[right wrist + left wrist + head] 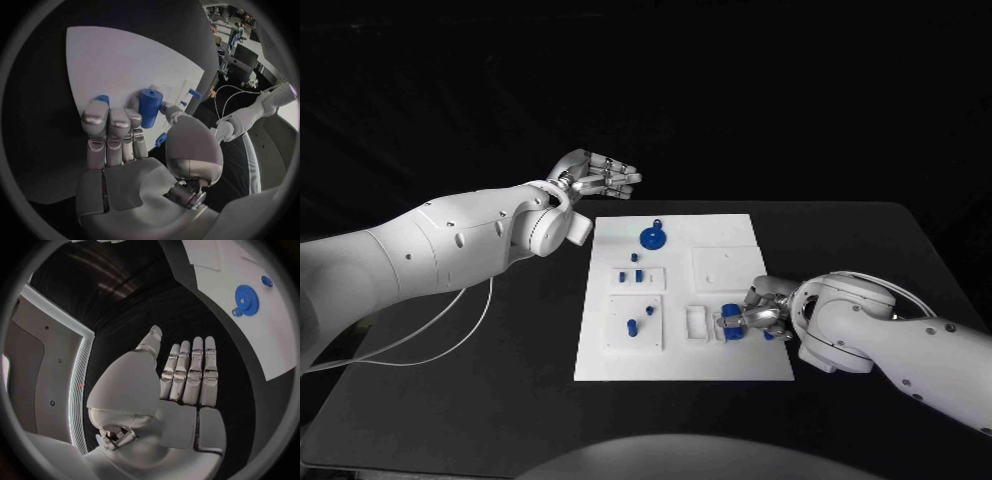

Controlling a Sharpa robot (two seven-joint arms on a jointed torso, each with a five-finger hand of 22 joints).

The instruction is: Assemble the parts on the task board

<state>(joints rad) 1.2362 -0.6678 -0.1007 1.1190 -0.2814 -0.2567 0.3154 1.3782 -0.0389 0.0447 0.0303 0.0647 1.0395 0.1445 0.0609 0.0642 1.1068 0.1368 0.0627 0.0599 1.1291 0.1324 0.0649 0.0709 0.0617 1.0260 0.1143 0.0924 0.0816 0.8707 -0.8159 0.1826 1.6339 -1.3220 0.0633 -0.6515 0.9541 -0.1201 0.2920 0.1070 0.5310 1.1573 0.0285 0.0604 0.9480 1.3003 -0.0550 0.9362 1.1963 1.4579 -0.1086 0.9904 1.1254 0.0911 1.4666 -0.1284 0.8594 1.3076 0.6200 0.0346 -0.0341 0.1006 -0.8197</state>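
Table [473, 400]: black surface carrying the task board at its middle.
Task board [733, 230]: white rectangular plate lying flat, with raised white fixtures on it; blue parts sit at several spots.
Left arm [430, 250]: white, entering from the left edge, raised beside the board's far left corner.
Right arm [906, 345]: white, entering from the right, reaching onto the board's near right area.
Left hand [593, 178]: held above the table off the board's far left corner; the wrist view [187, 375] shows fingers straight, side by side, holding nothing.
Right hand [759, 318]: low over the board's near right part, thumb and fingers closed around a blue cylinder.
Blue gear [653, 238]: flat toothed disc on the board's far part [247, 300], well apart from both hands.
Blue cylinder [149, 107]: on its side between thumb and fingers of the right hand, over the board.
Small blue pegs [635, 325]: standing in the fixtures on the board's left half.
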